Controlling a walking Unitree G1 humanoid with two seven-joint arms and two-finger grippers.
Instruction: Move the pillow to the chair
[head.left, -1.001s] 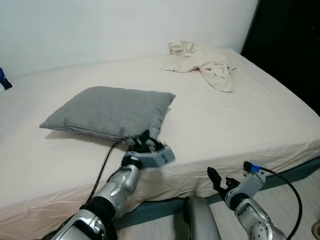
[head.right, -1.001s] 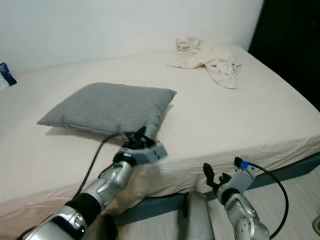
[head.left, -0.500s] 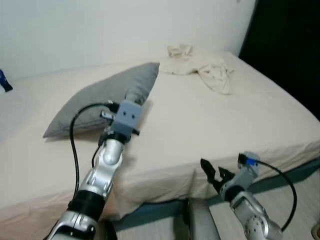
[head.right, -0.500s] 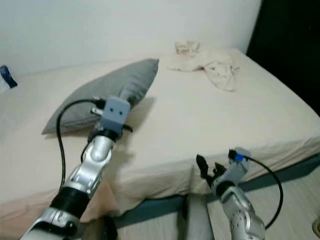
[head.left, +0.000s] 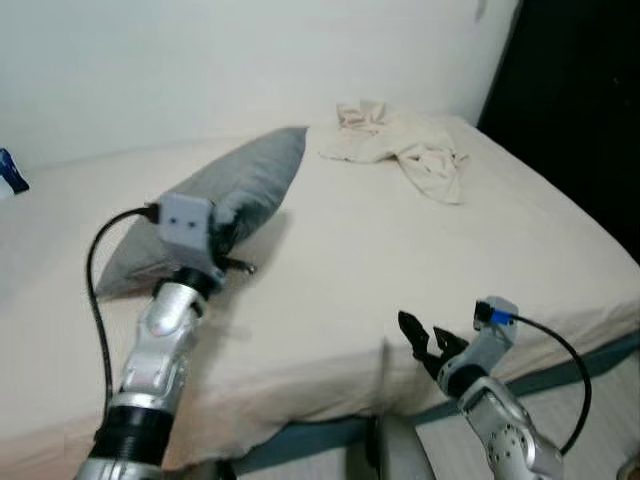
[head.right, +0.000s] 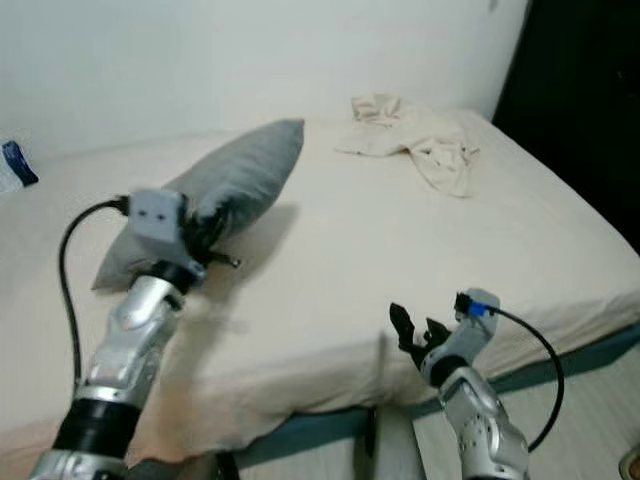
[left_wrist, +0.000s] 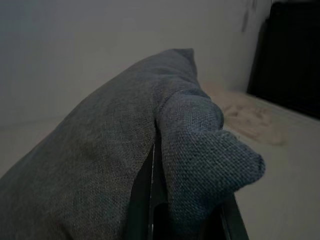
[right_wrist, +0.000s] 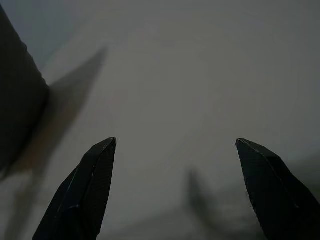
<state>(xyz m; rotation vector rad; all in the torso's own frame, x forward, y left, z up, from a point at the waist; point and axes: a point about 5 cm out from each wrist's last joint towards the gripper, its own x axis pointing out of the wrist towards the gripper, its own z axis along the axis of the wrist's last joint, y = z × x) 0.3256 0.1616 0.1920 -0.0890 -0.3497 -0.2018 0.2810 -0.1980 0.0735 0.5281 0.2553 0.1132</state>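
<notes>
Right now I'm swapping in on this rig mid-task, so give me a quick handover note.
Left gripper: jaws shut on the grey pillow, pinching a fold near one corner; that end is lifted, the far end rests on the bed.
Right gripper: jaws open, holding nothing, low by the bed's near edge.
Done: pillow grasped, partly raised.
Left: lift it clear, carry it to the chair.

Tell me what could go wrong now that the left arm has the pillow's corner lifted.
1. The left gripper pinches only a bunched corner of the grey pillow; the fabric could slip from its fingers as more weight comes off the bed.
2. The pillow's far end rests on the sheet, so it may drag.
3. The right gripper hangs open near the mattress edge and might snag it.
</notes>
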